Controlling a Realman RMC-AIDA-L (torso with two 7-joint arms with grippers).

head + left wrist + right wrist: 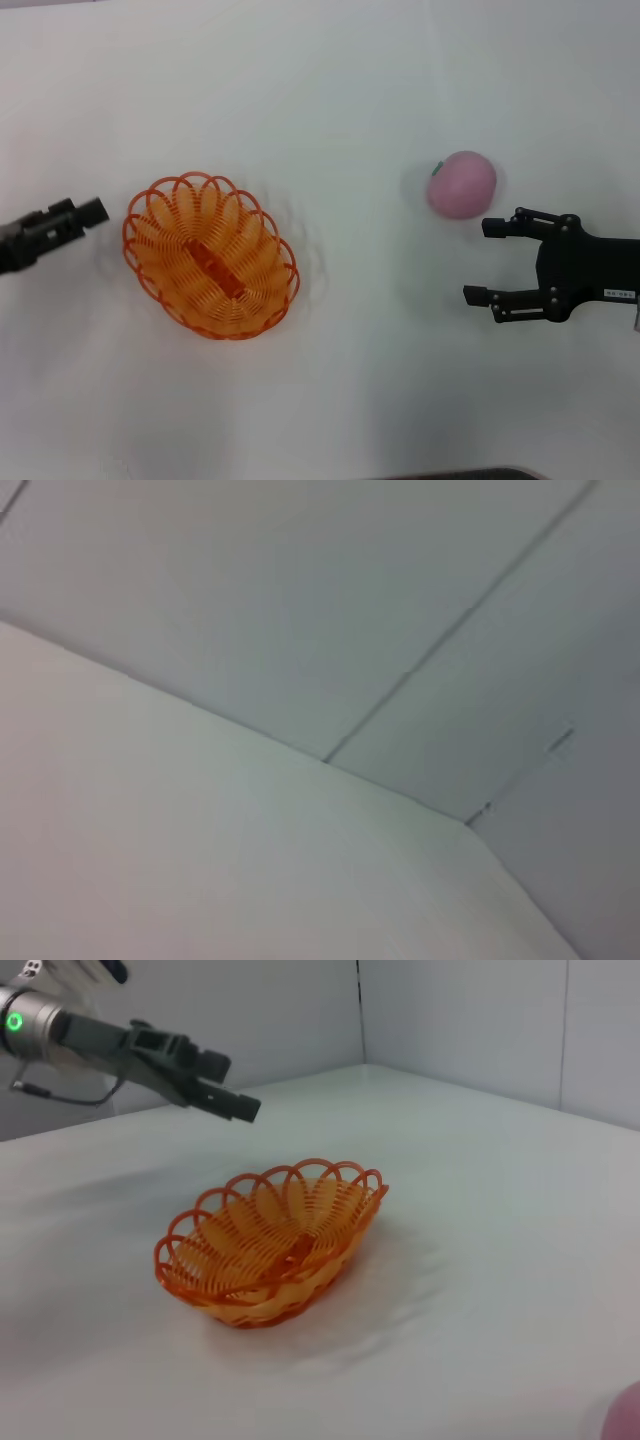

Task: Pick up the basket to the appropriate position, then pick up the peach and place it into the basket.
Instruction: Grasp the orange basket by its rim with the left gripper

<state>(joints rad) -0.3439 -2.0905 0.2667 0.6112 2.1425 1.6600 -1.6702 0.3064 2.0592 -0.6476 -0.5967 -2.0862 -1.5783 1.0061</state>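
basket [211,256] holding nothing, peach [461,184] well apart — on table [380,380]

Basket [270,1245] empty on table [480,1210]; left end effector [225,1100] hovers beyond it.

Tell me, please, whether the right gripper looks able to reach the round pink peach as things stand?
Probably yes: the right gripper is open beside the round pink peach, with only bare white table between them.
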